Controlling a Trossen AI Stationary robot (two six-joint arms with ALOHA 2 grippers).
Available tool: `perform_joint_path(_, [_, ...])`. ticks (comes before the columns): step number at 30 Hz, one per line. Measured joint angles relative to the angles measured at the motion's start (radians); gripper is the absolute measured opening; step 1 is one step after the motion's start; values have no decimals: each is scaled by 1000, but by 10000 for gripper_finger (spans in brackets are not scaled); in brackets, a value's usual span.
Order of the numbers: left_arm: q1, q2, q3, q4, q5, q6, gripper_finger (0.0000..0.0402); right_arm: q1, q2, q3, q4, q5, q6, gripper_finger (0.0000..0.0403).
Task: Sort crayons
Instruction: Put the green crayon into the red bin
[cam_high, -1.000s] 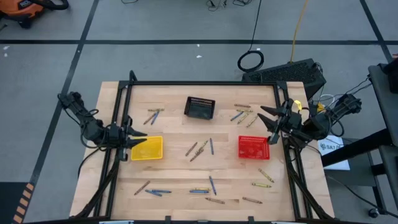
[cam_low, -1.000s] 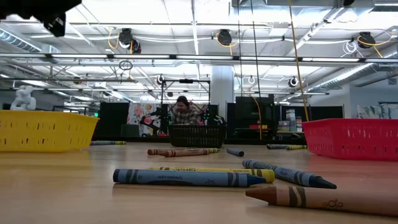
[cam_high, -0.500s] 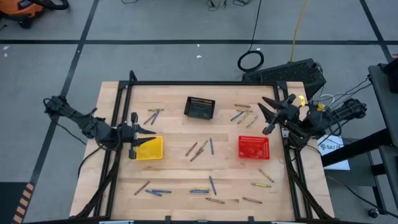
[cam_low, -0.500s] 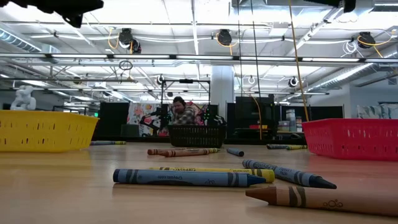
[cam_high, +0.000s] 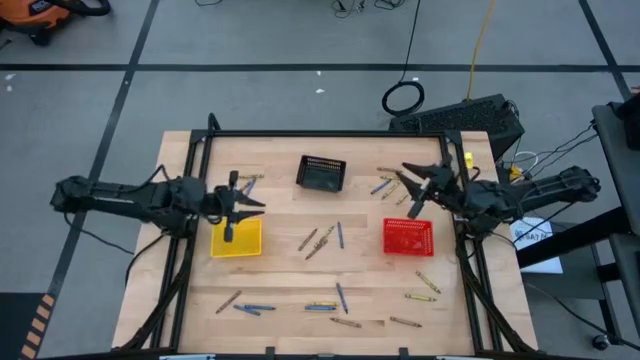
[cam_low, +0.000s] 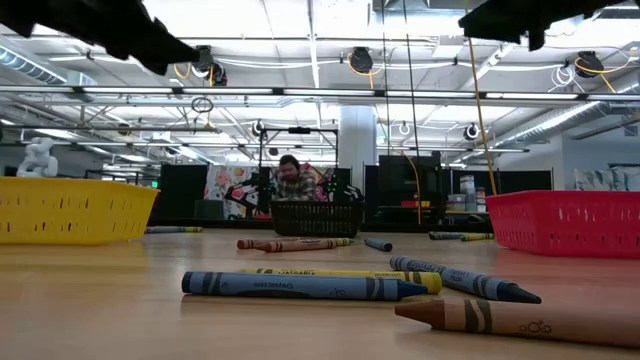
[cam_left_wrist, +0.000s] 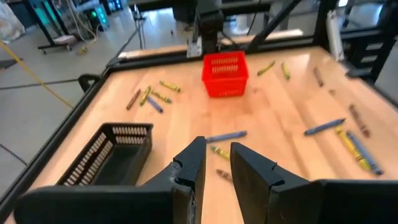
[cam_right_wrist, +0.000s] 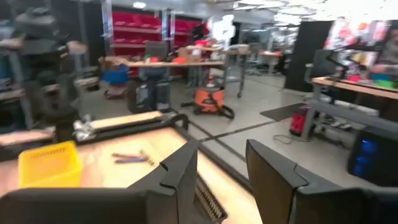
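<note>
High view: short thin crayons (cam_high: 322, 240) scattered over wooden bench (cam_high: 280, 290). Your left end effector (cam_high: 243, 206) above yellow mesh basket (cam_high: 238, 239); right end effector (cam_high: 412, 186), empty, nearer far-right crayon cluster (cam_high: 390, 184), axes mixed.
Left wrist view: fingers (cam_left_wrist: 198, 163) slightly apart, empty.
Right wrist view: fingers parted.

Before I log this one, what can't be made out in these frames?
- Black basket contents: high view, too small; low view, mesh wall hides them.
- Yellow basket: left hand overlaps its rim in the high view.
- Both arms: cut off by the low view's top edge.
- Right wrist view: blurred; right hand empty.
</note>
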Motion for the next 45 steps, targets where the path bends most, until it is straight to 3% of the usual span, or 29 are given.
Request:
perform_joint_path(3, [76,35,0,8,57,16,82,-48,39,0,-1,-99,1,125])
perform_joint_path(8, [173,80,0,33,142,39,82,-134,99,0,-4,-127,1,125])
perform_joint_path(11, [213,96,0,34,174,37,82,-190,126,0,-30,-231,4,125])
perform_joint_path(18, [236,116,0,27,150,31,82,-276,183,0,-91,-491,145,125])
perform_joint_path(23, [236,116,0,28,124,30,82,-315,220,65,-256,-667,186,125])
perform_joint_path(34, [235,116,0,2,123,28,82,-408,374,333,-639,-670,100,125])
perform_joint_path(45, [235,116,-1,4,121,29,82,-531,530,365,-832,-800,-46,125])
